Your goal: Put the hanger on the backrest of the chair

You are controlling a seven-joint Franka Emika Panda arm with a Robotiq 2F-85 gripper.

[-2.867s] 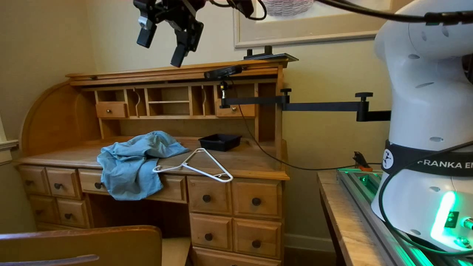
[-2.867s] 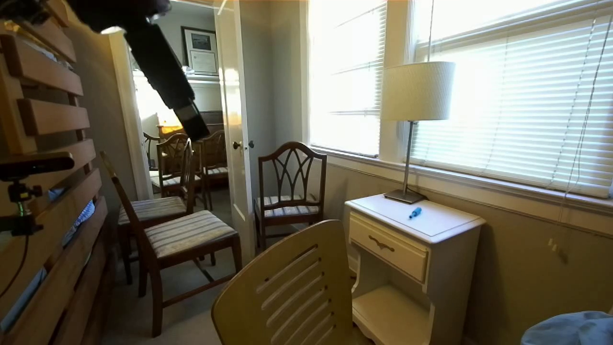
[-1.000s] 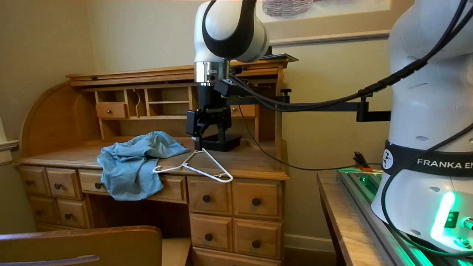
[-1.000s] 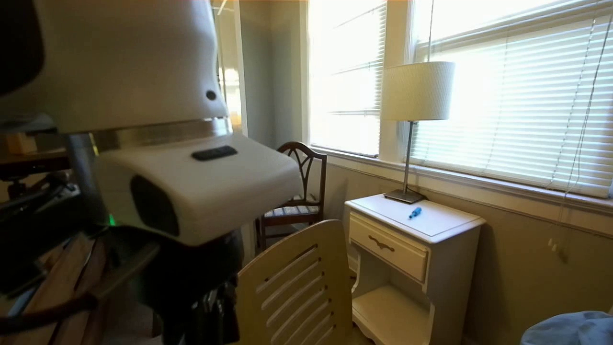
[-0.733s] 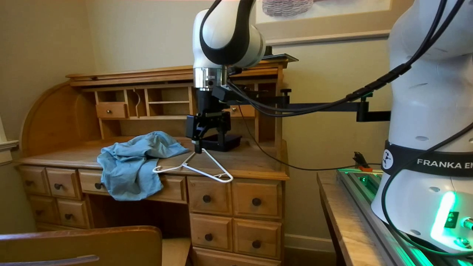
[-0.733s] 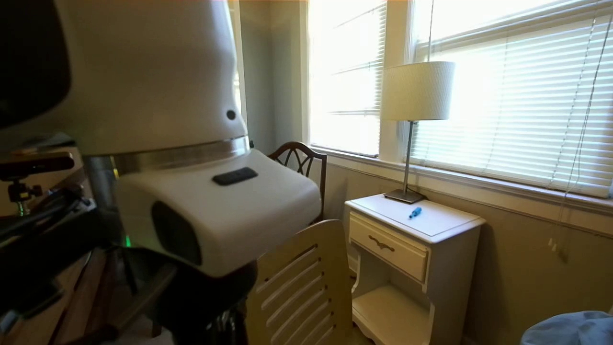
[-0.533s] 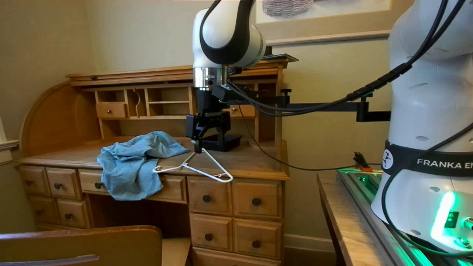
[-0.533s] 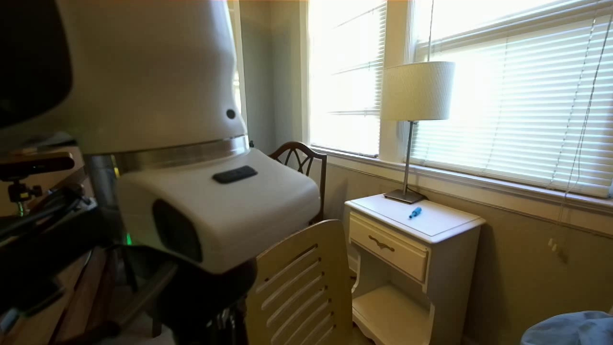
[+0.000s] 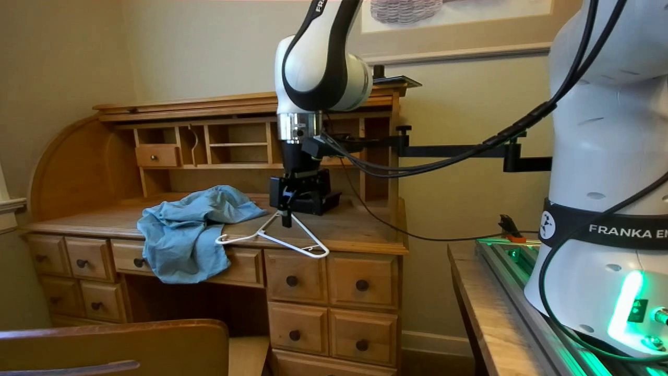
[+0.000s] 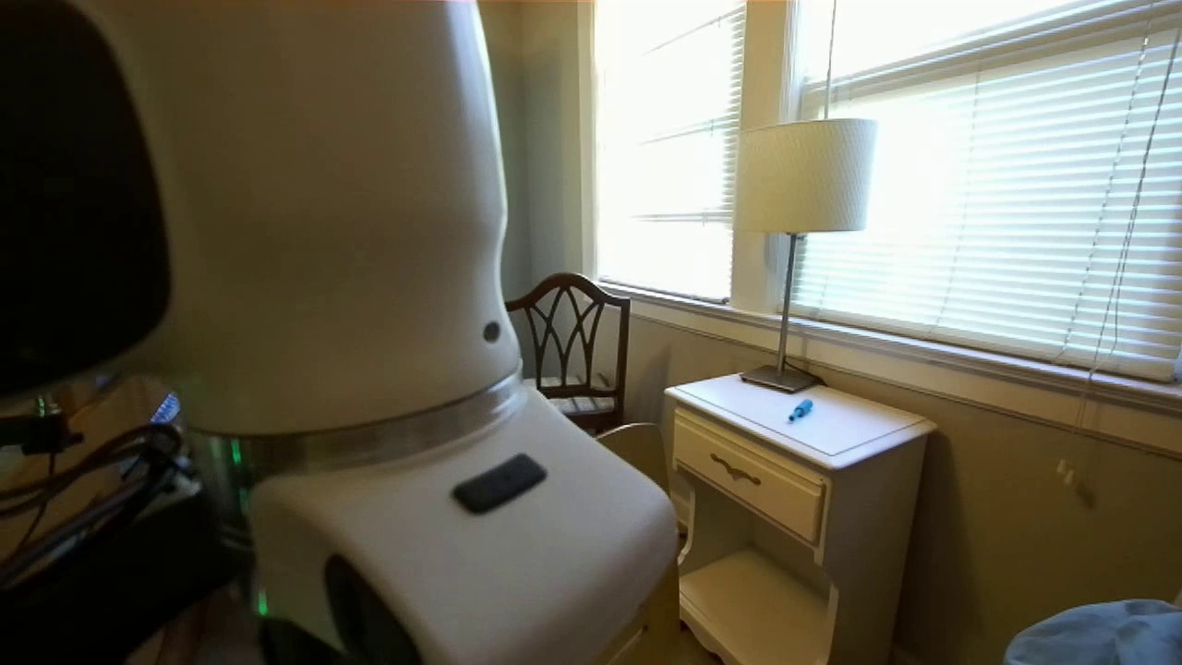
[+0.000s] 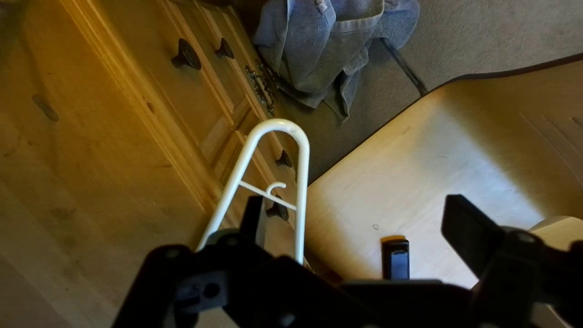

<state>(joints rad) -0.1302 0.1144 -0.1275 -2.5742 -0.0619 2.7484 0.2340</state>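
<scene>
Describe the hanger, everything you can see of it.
The hanger is white and smooth, plastic by its look: a triangular frame with a rounded end, a thin inner bar carrying a small hook, and a main hook on a stem. It lies on the desk, its rounded end jutting past the front edge. In the wrist view the open gripper hides part of it; whether they touch can't be told.

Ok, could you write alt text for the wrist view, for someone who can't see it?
A white hanger sticks out past the edge of a wooden desk; at the bottom of the picture, black jaws stand open, one overlapping the hanger. A chair is at right, grey-blue cloth at the top.
</scene>
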